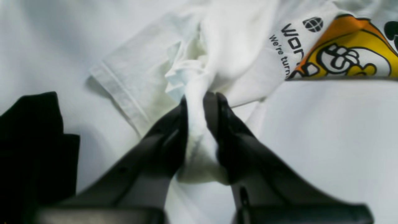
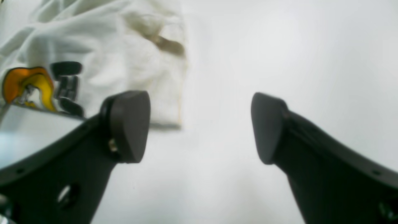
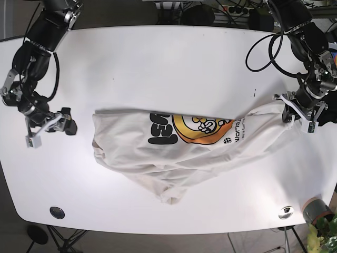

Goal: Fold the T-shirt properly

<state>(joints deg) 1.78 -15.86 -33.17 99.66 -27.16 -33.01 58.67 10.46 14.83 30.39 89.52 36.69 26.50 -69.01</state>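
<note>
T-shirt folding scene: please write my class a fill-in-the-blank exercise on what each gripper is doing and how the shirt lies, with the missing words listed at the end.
1. The left gripper is shut on a bunched part of the ____.
2. The right gripper is ____ and holds nothing.
3. The shirt's printed graphic is mostly orange and ____.
4. The shirt lies on a ____ table.

Missing words: T-shirt; open; yellow; white

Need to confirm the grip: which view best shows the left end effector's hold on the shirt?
Left wrist view: the left end effector pinches bunched T-shirt fabric close up. Base view shows it small at the shirt's end; right wrist view shows none of it.
</note>
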